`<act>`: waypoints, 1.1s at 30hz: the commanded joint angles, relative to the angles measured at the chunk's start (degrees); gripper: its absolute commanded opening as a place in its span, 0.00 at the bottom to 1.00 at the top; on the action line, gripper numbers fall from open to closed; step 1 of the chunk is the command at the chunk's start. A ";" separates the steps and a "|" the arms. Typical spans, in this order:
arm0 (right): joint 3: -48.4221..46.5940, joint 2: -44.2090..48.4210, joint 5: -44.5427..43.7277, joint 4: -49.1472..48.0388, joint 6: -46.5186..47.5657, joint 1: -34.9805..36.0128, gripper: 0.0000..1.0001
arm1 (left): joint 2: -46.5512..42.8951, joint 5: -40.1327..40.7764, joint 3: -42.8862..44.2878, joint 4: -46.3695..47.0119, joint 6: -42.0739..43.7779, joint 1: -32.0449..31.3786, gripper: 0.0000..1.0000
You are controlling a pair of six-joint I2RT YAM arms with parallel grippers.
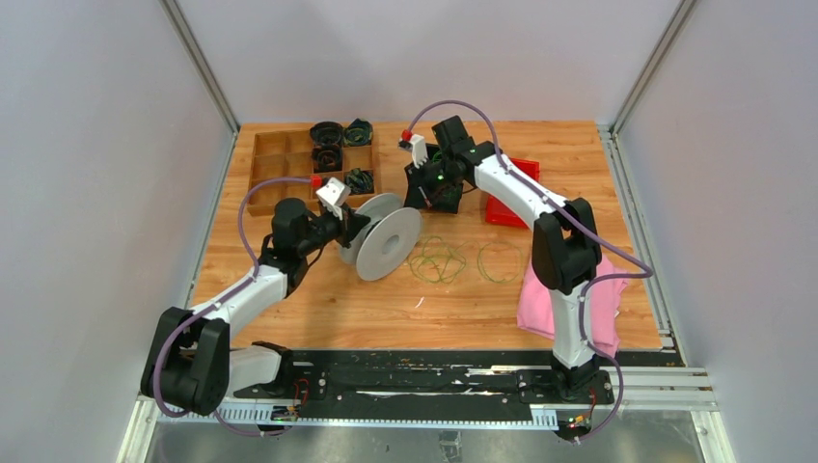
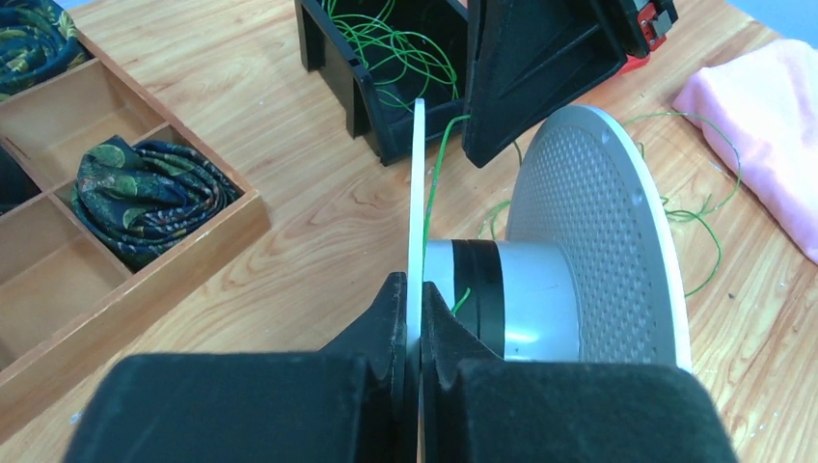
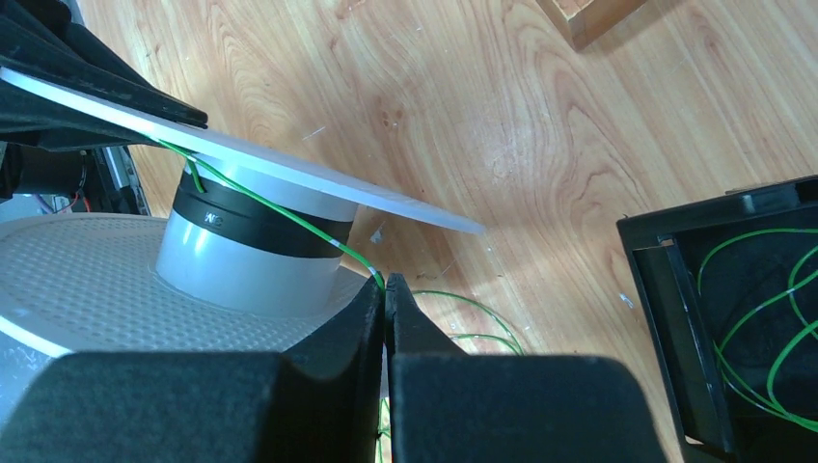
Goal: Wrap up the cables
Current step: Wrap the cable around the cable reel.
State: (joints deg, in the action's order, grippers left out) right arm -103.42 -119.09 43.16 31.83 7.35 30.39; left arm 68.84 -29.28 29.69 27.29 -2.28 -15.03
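Clamping the thin near flange of the grey spool [image 2: 540, 289], the left gripper [image 2: 413, 289] has its fingers pressed flat on both faces of that disc, right at its rim. The spool is tipped so its perforated far flange faces the camera to the gripper's right.

The right gripper [image 3: 386, 289] is clenched on one green cable [image 3: 280, 207]. This strand runs taut from its fingertips up over the black band on the spool's core and under the near flange's edge. That edge passes just above and left of the right gripper's fingers, with only a narrow gap between flange and core for the strand.

The rest of the cables [image 1: 436, 260] lie as loose loops on the table [image 1: 386, 309], below the right gripper and beyond the spool from the left one. More green wire sits coiled in the black bin [image 3: 733, 318], immediately right of the right gripper.

Bare wood opens ahead and to the left of the left gripper. It reaches the raised rim of the wooden tray [image 2: 145, 289], whose compartments hold dark bundles [image 2: 145, 198]. A red box [image 1: 511, 193] lies behind the right arm. A pink cloth [image 1: 569, 299] covers the table's edge farther along that side.

The core's black band carries a small pale mark, too small to read.
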 commanded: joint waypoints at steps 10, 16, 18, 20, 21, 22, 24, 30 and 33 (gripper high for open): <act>-3.31 3.08 -3.55 7.24 5.31 -1.56 0.12 | -1.20 3.60 9.66 -10.63 -1.43 0.06 0.00; -4.69 5.17 -3.31 8.83 5.48 -4.97 0.28 | -1.72 7.24 17.27 -22.11 -0.77 0.79 0.00; -5.30 7.20 -3.14 9.47 5.46 -5.85 0.36 | -1.93 9.44 20.49 -26.83 -0.35 0.79 0.00; -5.13 8.49 -3.42 9.66 5.47 -6.57 0.39 | -2.26 11.16 24.48 -31.15 -0.05 0.79 0.00; -4.70 9.31 -3.66 9.65 5.49 -6.84 0.41 | -2.46 12.47 26.32 -33.37 -0.01 0.79 0.00; -4.19 9.98 -3.84 9.58 5.43 -7.08 0.43 | -2.46 13.82 28.44 -35.84 -0.11 0.79 0.00; -2.69 11.70 -3.68 9.10 5.06 -7.35 0.49 | -2.74 15.87 31.97 -39.77 -0.10 0.79 0.00; 1.32 14.08 0.60 3.66 0.42 -7.34 0.61 | -3.22 18.45 39.05 -45.02 -5.26 0.70 0.00; 3.15 14.55 3.40 -0.72 -2.98 -7.21 0.62 | -3.33 18.67 41.00 -45.40 -8.80 0.48 0.00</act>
State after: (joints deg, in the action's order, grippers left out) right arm -103.11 -104.99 42.19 36.60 9.32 23.46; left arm 67.18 -12.16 66.89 -16.86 -5.43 -14.39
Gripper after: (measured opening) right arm 0.614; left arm 0.040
